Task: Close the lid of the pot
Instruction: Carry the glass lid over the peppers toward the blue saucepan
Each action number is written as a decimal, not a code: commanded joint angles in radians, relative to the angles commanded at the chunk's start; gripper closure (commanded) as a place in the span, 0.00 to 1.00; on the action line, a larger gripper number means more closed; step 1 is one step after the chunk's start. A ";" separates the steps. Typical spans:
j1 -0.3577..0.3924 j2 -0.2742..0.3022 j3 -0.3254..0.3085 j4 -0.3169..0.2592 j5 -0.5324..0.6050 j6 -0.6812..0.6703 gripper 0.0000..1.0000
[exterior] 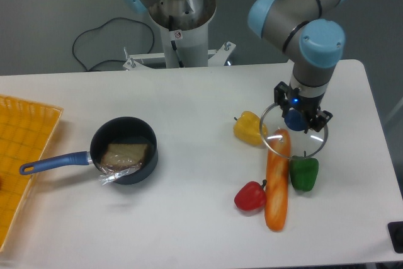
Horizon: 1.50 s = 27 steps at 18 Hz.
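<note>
One lid [294, 131] hangs level from my tool [296, 118], which is clamped on its blue knob, carried above the vegetables near the tabletop's right edge so it clears them. The pot [124, 150] sits open toward the left edge.

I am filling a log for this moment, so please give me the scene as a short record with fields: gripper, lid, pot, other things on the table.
gripper: the gripper is shut on the lid's blue knob
lid: the lid is held over the yellow pepper and the top of the baguette
pot: the pot is open on the left part of the table, a wrapped sandwich inside, handle pointing left
other things: red pepper, green pepper, orange tray at the left edge
</note>
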 joint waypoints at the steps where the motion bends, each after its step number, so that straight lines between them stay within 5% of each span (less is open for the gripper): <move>1: -0.009 0.009 -0.008 0.000 0.000 -0.012 0.38; 17: -0.120 0.163 -0.147 -0.005 -0.026 -0.215 0.38; 27: -0.287 0.193 -0.167 0.009 -0.031 -0.528 0.38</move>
